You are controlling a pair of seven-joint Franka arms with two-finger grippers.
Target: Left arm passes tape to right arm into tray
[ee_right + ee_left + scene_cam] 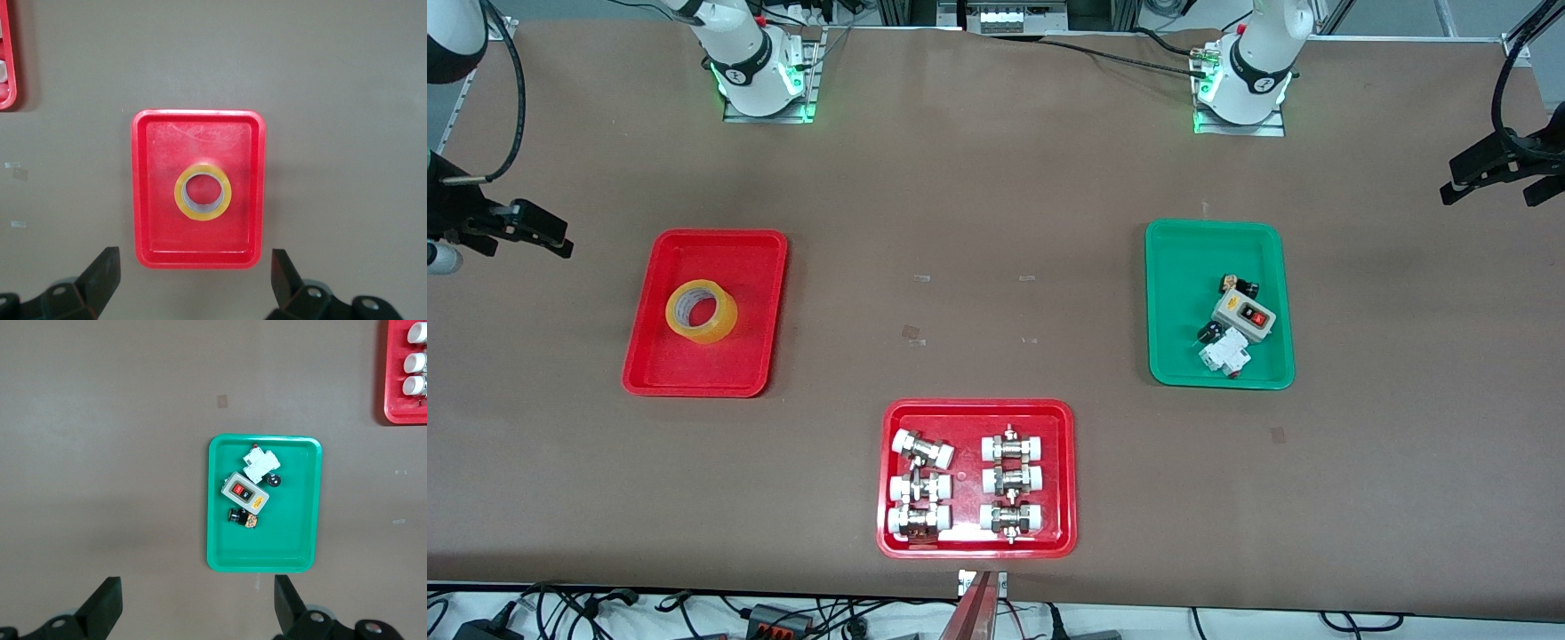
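Front view: the glossy yellow tape (702, 311) lies flat in the plain red tray (660, 366), frame's middle-left; the green tray (1174, 258) holds switches.

Wrist views: left gripper (197, 608) and right gripper (193, 280) both spread wide, empty, each above its tray.

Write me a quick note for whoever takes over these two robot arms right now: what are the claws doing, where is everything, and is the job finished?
Left claw: open, holding nothing, up in the air at the left arm's end of the table, looking down on the green tray.
Right claw: open, holding nothing, up in the air at the right arm's end, looking down on the red tray.
Tape: lying flat inside that red tray.
Done: the tape is in the tray.
Left: nothing visible; both arms wait.
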